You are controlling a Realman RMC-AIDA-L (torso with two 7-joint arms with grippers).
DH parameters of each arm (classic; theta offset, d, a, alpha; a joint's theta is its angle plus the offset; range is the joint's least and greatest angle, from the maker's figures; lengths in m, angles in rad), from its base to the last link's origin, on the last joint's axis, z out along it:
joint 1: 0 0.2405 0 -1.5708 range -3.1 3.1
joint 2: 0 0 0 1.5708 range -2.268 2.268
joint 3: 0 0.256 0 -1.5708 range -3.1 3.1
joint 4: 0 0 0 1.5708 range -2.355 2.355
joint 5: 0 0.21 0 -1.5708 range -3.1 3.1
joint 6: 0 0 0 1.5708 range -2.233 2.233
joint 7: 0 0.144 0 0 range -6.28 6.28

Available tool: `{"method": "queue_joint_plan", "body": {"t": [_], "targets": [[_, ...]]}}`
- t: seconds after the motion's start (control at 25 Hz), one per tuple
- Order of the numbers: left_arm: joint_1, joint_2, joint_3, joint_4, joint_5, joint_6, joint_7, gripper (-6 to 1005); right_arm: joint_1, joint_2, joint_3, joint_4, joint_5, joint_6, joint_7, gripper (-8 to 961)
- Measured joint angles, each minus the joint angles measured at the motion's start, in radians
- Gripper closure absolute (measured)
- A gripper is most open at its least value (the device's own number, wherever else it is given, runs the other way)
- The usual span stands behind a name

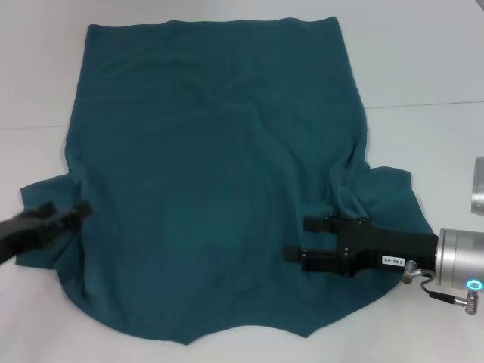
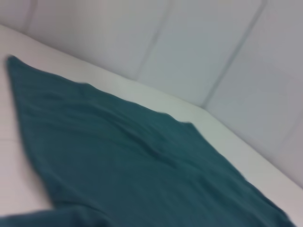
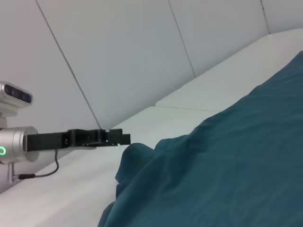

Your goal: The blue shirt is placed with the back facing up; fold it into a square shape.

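Observation:
The blue shirt (image 1: 212, 174) lies spread flat on the white table, plain side up, with no lettering showing. Its hem is at the far side and its neckline is near the front edge. My right gripper (image 1: 299, 240) hovers open over the shirt's right side, just inside the right sleeve (image 1: 386, 193), with nothing between its fingers. My left gripper (image 1: 79, 210) is at the left sleeve (image 1: 41, 189), at the cloth's edge. The right wrist view shows that same left gripper (image 3: 124, 137) beside the bunched sleeve (image 3: 142, 158). In the left wrist view the shirt (image 2: 132, 161) shows with the table and wall panels.
The white table (image 1: 423, 68) extends around the shirt on all sides, with a seam line running across it. A silver camera housing (image 1: 478, 189) sits at the right edge. White padded wall panels (image 3: 118, 56) stand behind the table.

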State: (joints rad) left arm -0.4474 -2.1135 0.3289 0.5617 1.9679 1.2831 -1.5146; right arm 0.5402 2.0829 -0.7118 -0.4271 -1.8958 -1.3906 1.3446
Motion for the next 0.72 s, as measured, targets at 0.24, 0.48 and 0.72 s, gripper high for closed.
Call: {"method": "queue_joint_plan", "body": {"t": [0.24, 0.48, 0.72], "targets": [[0.003, 0.006, -0.023, 0.031, 0.0, -0.084, -0.026, 79, 0.002, 0.003, 0.001, 0.001, 0.01, 0.005, 0.01, 41], [0.005, 0.008, -0.019, 0.038, 0.012, -0.148, -0.032, 79, 0.001, 0.003, 0.0, 0.0, 0.022, 0.005, 0.017, 41], [0.009, 0.008, -0.015, 0.038, 0.016, -0.177, -0.034, 80, 0.001, 0.003, 0.0, -0.004, 0.023, 0.005, 0.018, 41]]}}
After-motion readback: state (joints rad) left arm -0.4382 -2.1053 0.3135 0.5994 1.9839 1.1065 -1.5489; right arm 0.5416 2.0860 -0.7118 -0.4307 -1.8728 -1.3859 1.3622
